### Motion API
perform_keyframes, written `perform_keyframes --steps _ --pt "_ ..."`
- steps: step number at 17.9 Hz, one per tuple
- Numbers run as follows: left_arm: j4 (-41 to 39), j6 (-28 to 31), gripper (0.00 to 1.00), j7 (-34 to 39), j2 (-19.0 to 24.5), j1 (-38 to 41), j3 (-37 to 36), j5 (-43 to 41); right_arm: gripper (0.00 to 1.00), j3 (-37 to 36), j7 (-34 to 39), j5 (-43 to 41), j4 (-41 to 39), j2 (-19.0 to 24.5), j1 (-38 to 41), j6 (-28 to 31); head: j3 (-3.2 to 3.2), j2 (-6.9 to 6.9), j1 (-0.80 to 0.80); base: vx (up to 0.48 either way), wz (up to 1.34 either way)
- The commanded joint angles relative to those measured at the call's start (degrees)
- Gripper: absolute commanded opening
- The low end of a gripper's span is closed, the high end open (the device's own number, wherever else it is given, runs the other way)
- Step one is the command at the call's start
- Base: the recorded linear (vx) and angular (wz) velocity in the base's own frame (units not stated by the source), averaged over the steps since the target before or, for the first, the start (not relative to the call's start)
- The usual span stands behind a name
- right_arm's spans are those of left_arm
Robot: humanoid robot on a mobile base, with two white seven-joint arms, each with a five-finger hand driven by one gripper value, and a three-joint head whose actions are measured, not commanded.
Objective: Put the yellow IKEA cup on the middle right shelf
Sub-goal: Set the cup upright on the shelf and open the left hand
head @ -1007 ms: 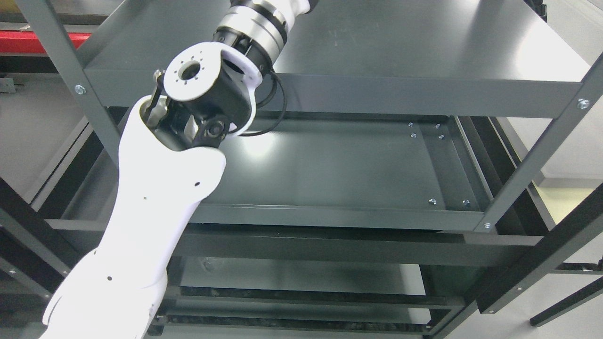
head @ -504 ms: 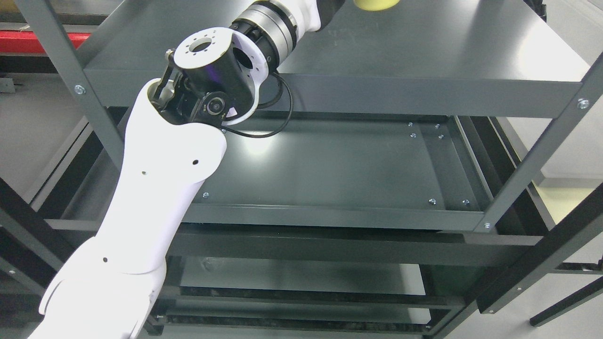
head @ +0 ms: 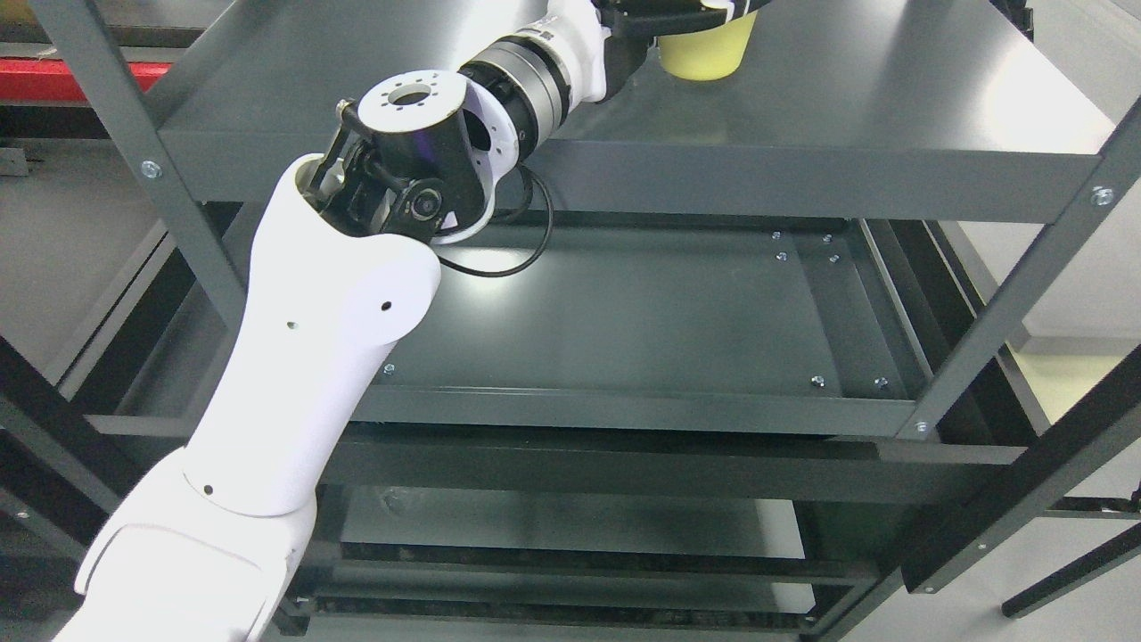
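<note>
Carrying step under way: left hand [head: 664, 20] at 12 o'clock, mostly cropped by the frame edge, appears closed around the yellow cup [head: 704, 55]; cup hangs above the upper shelf [head: 802, 107], contact unclear. Next move, judged: lower straight down onto the upper shelf. Count: one cup; one arm visible; three shelf levels discernible.

Cup [head: 704, 55] pale yellow — shelf [head: 802, 116] dark grey; arm [head: 321, 357] white with black and silver joints — a red strip [head: 80, 76] at far left
</note>
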Motion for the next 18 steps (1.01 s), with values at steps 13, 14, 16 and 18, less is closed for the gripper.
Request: perform_keyframes --steps 13,14,16,18 --pt "-5.9 5.7 0.95 -0.2 1.0 -3.7 14.9 -5.4 0.99 1.0 0.0 -1.4 0.0 -1.0 0.8 0.0 0.00 0.00 0.00 0.000 0.00" --pt "-6.4 6.3 0.95 -0.5 1.0 -4.7 17.4 -5.3 0.99 1.0 0.0 -1.4 0.0 -1.0 0.8 0.0 0.00 0.00 0.00 0.000 0.00" --pt "-6.9 6.8 0.95 -5.6 1.0 -5.3 19.7 -5.2 0.99 1.0 0.0 -1.4 0.0 -1.0 0.8 0.0 0.00 0.00 0.00 0.000 0.00" --pt "-6.8 8.5 0.95 -12.7 1.0 -5.3 21.1 -4.3 0.99 1.0 0.0 -1.4 0.0 -1.0 0.8 0.0 0.00 0.00 0.00 0.000 0.00"
